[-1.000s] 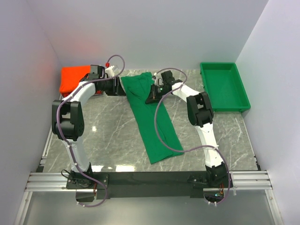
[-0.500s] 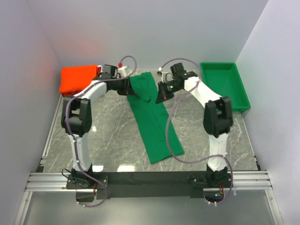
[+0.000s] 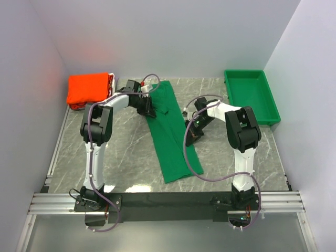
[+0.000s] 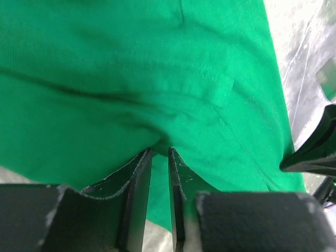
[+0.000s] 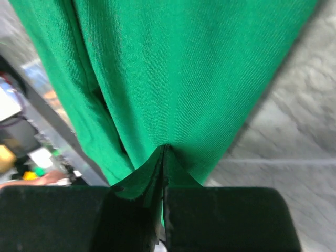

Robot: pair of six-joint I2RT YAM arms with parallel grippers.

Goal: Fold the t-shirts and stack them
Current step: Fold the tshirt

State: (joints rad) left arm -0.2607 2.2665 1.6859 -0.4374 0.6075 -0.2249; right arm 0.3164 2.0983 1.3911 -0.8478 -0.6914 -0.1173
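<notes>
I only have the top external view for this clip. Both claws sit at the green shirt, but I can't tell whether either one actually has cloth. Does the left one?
Observer: No. In the left wrist view, the left claw is just over the green t-shirt, pinching nothing. Its jaws are nearly closed, with no cloth drawn in between them.
Operator: And the right one?
Observer: It has no cloth either. In the right wrist view, the right claw is shut tight against the shirt, and the fabric lies smooth where the jaws meet.
</notes>
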